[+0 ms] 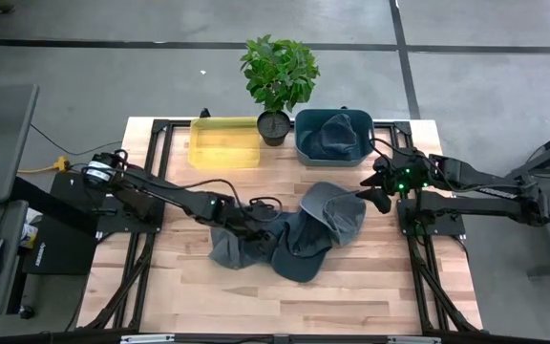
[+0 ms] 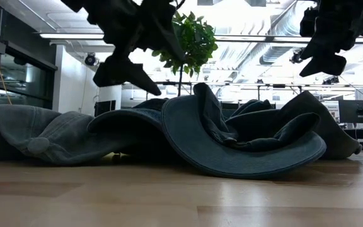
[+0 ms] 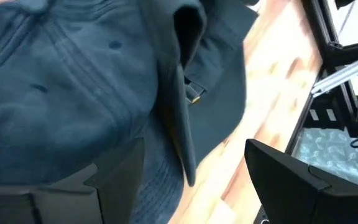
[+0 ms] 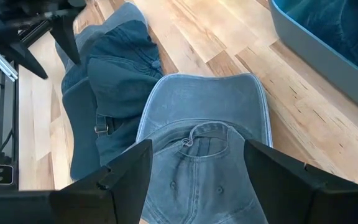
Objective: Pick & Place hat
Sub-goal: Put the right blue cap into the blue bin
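Pale wooden planks make up the table [image 1: 351, 287], which sits on a black metal frame over a grey concrete floor. At its far edge stand 2 rectangular bins: 1 translucent yellow bin [image 1: 225, 141] with bare walls, and 1 slate-blue bin [image 1: 306, 143] with rounded corners that holds 1 crumpled denim hat [image 1: 336, 134]. Between the 2 bins stands 1 leafy green plant [image 1: 279, 72] in a round dark pot.

Near the middle of the table lies a heap of soft, washed-denim hats [image 1: 289, 234]. About 3 can be made out, though the overlap hides the exact count. The nearest the right arm is a lighter grey-blue cap [image 4: 197, 137], lying with its curved stitched brim toward the blue bin and its back strap showing. Darker caps beside it show seamed crown panels, eyelets and 1 small metal strap buckle [image 3: 194, 94].

The left gripper [image 1: 248, 218] hovers over the left part of the heap, its 2 dark fingers spread with denim just beneath them and nothing pinched. The right gripper [image 1: 378, 196] hangs just off the heap's right edge, beside the light cap's crown, its 2 fingers also spread and holding nothing.
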You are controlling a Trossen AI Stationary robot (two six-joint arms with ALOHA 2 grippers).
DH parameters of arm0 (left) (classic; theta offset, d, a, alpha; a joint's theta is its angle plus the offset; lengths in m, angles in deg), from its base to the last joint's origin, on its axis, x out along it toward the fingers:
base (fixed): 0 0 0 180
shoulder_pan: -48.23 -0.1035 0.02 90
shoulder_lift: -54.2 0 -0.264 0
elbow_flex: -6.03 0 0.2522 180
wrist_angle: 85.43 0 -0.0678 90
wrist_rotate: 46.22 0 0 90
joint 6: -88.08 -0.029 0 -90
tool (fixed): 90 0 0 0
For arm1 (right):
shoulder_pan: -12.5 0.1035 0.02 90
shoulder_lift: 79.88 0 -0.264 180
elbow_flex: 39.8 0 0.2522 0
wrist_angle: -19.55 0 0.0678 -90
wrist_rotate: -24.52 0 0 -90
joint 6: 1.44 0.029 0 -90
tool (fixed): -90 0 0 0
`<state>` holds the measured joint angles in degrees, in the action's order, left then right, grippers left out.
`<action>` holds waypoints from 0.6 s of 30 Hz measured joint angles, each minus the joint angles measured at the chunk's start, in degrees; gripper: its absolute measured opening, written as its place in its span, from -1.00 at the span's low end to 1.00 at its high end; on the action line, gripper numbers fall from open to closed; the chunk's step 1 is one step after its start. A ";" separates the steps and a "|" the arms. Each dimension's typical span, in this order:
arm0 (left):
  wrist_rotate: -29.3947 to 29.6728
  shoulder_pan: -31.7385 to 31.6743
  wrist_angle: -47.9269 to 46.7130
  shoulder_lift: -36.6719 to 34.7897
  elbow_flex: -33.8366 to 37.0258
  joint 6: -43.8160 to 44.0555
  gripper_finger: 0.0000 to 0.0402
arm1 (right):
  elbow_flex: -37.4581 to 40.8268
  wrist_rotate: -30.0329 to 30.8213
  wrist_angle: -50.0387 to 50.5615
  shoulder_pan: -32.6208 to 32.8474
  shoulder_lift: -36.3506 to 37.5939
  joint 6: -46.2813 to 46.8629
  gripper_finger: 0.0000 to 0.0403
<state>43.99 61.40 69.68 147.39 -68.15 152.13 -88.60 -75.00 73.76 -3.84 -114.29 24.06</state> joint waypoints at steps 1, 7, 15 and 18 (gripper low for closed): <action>-0.50 0.00 0.65 0.84 -0.04 0.75 0.37 | 0.00 0.00 0.00 0.00 0.00 0.00 0.23; -5.48 0.00 0.79 5.22 -1.90 3.28 0.37 | 0.00 0.24 -0.02 0.00 0.00 0.00 0.23; -5.66 -0.02 -4.82 10.81 -9.67 2.34 0.37 | 0.02 0.29 0.00 0.00 0.00 0.00 0.23; -5.31 -0.02 -10.50 12.47 -13.37 1.95 0.37 | 0.02 0.34 0.01 0.00 -0.02 0.00 0.23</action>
<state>38.69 61.38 59.18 159.87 -81.53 154.08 -88.58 -74.66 73.77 -3.84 -114.31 24.06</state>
